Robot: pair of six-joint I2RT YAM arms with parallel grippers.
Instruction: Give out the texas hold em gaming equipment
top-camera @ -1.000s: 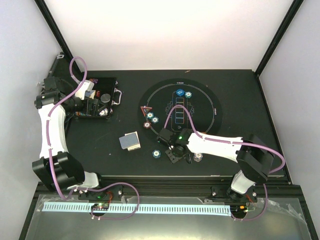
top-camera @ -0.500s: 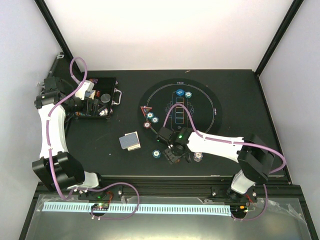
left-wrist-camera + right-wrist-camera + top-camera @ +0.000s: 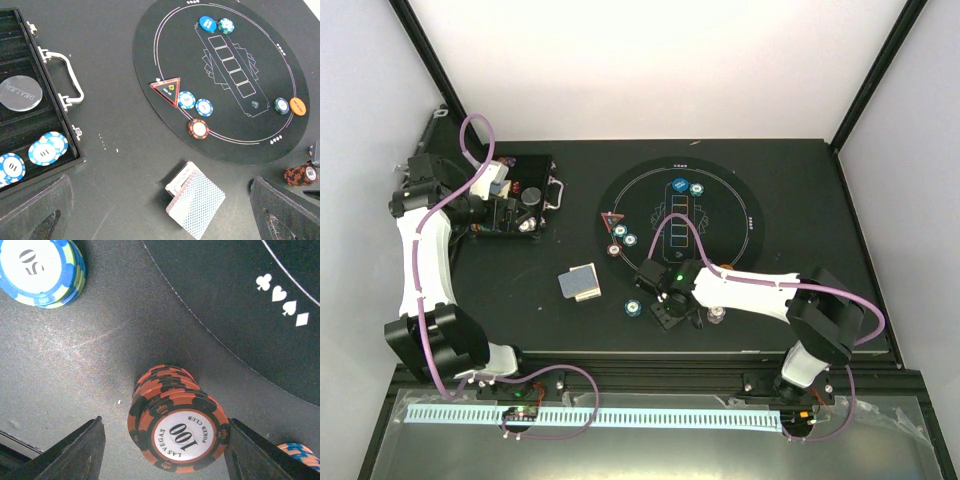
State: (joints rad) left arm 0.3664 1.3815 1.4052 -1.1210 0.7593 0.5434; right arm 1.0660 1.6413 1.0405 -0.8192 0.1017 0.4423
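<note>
Your right arm has drifted a little toward the near edge of the desk [image 3: 520, 270] since a second ago, and its forearm now leaves the orange button [image 3: 725, 266] showing at the rim of the mat [image 3: 740, 190]. Your left arm has not shifted.

Your right hand [image 3: 165, 421] is spread. One finger stands on each side of the stack of red-brown chips [image 3: 177, 422], and neither touches it. That stack sits on the bare desk just outside the mat's edge, with a short stack of blue chips [image 3: 40, 270] well apart from it, farther along the desk.

Your left hand [image 3: 160, 192] hangs over the black case [image 3: 510, 225] with its fingers wide and nothing between them. From its wrist view, the deck of cards [image 3: 196, 204] lies back up on the desk just off the mat. On the mat, a red triangular marker [image 3: 167, 90] sits beside two teal chips [image 3: 195, 103], and a single red-brown chip [image 3: 199, 128] lies near the rim. A blue button [image 3: 207, 22] and a teal chip lie side by side at the far end. More blue chips [image 3: 47, 147] lie inside the open case.
</note>
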